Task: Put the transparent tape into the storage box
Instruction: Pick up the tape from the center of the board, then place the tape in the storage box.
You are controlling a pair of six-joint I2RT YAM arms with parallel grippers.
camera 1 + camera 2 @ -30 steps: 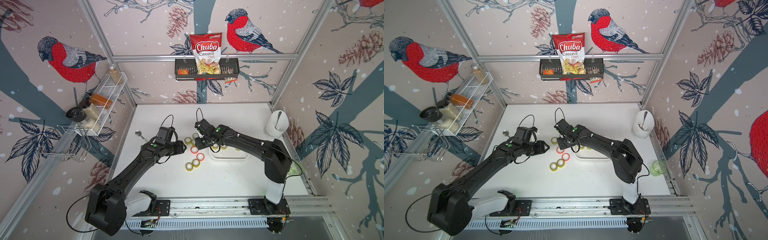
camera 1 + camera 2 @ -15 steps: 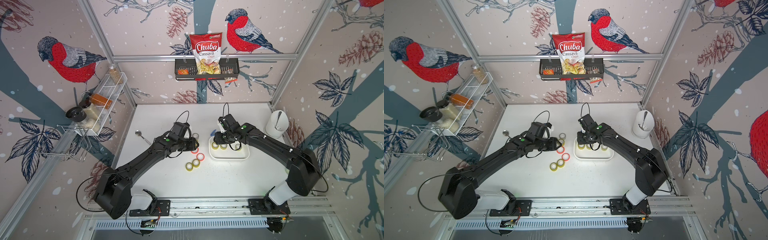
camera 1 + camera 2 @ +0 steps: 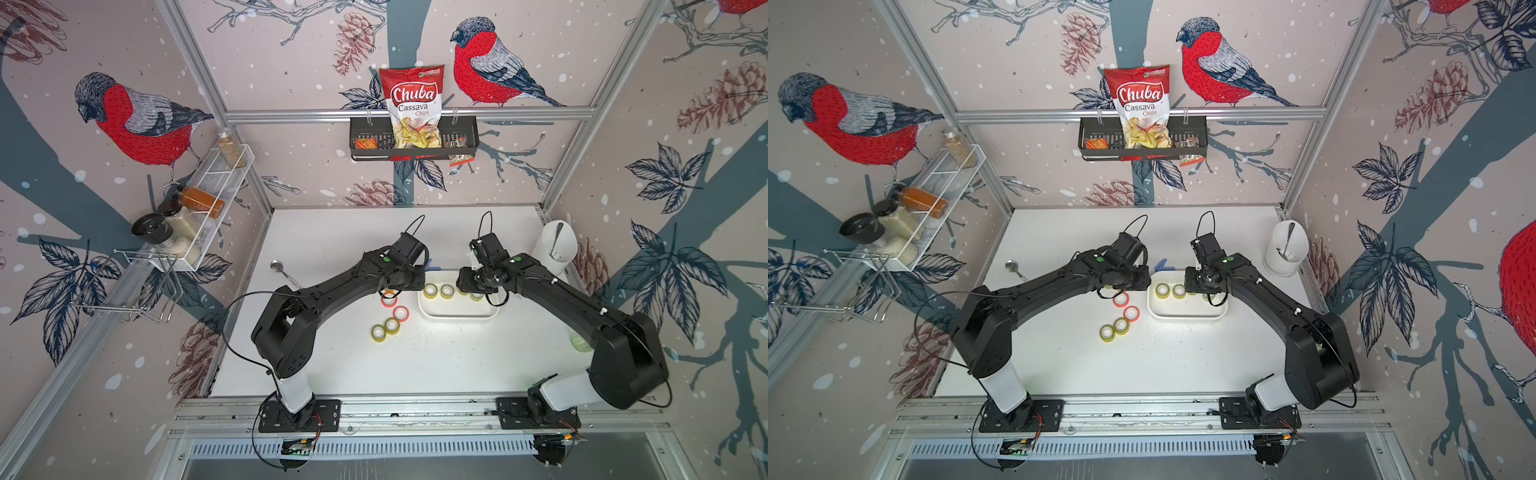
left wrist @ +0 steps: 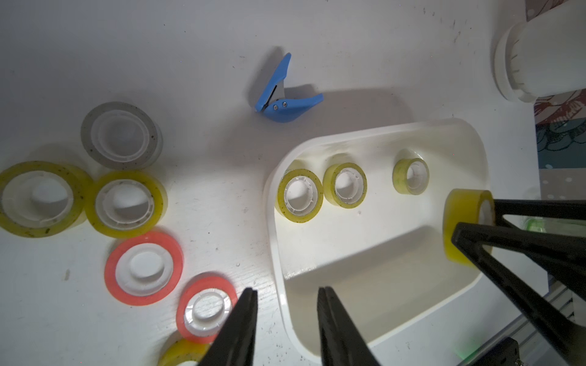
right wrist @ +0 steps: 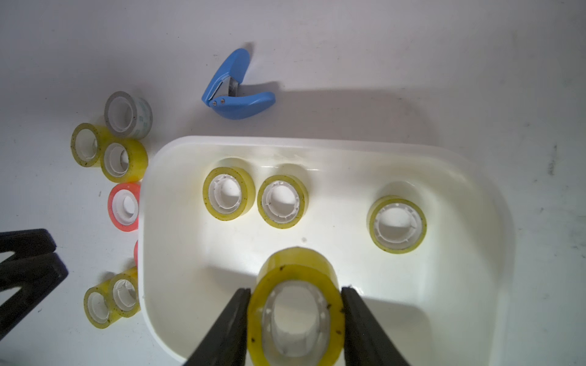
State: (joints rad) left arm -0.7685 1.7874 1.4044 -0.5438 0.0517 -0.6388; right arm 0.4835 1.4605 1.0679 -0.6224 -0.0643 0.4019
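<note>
The right tool (image 5: 296, 290) is clamped across the outer width of a yellow-tinted transparent tape roll (image 5: 298, 263) with a white plastic core. It holds it over the floor of the shallow white plastic storage box (image 5: 285, 141), apart from the three similar rolls (image 5: 229, 193) lying flat inside. The step in hand looks like the drop. Next the jaws must part with the roll low over bare floor, so it neither rolls away nor lands on its neighbours. The left tool (image 4: 287, 289) is narrow and empty, hovering at the box's rim beside two red tape rings (image 4: 144, 267). More yellow rolls (image 4: 125, 202) and a grey clear one (image 4: 120, 134) wait on the white desk (image 3: 415, 365). A second ago the right tool was over that loose cluster, and the left arm lay further back from the box
</note>
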